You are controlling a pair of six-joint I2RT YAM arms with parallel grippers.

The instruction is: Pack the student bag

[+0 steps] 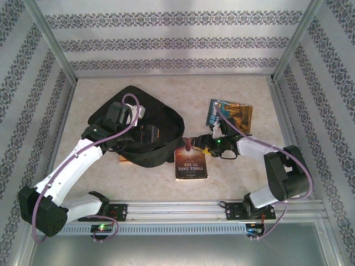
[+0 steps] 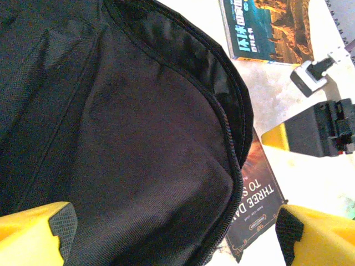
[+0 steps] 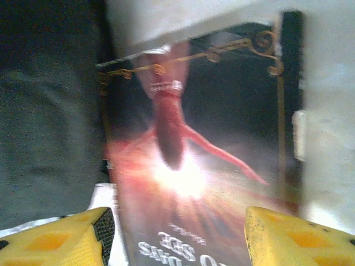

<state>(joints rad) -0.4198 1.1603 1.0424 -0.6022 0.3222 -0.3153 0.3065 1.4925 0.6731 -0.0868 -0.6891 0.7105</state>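
Observation:
The student bag (image 1: pixel 158 124), a floppy black backpack, lies left of centre on the table. In the left wrist view its fabric and zipper edge (image 2: pixel 138 138) take up most of the frame. My left gripper (image 1: pixel 144 132) hovers over the bag, open, its yellow fingers (image 2: pixel 44 233) spread wide with only bag fabric beneath them. A dark book titled "Three Days to See" (image 1: pixel 192 164) lies flat with one side against the bag. My right gripper (image 1: pixel 192 146) stands open above that book's (image 3: pixel 199 166) upper end, one finger on each side, not gripping it.
A second book with a blue and orange cover (image 1: pixel 231 113) lies at the back right. Something orange (image 1: pixel 123 159) peeks from under the bag's near left edge. Patterned walls enclose the table, and a metal rail (image 1: pixel 177 209) runs along the near edge.

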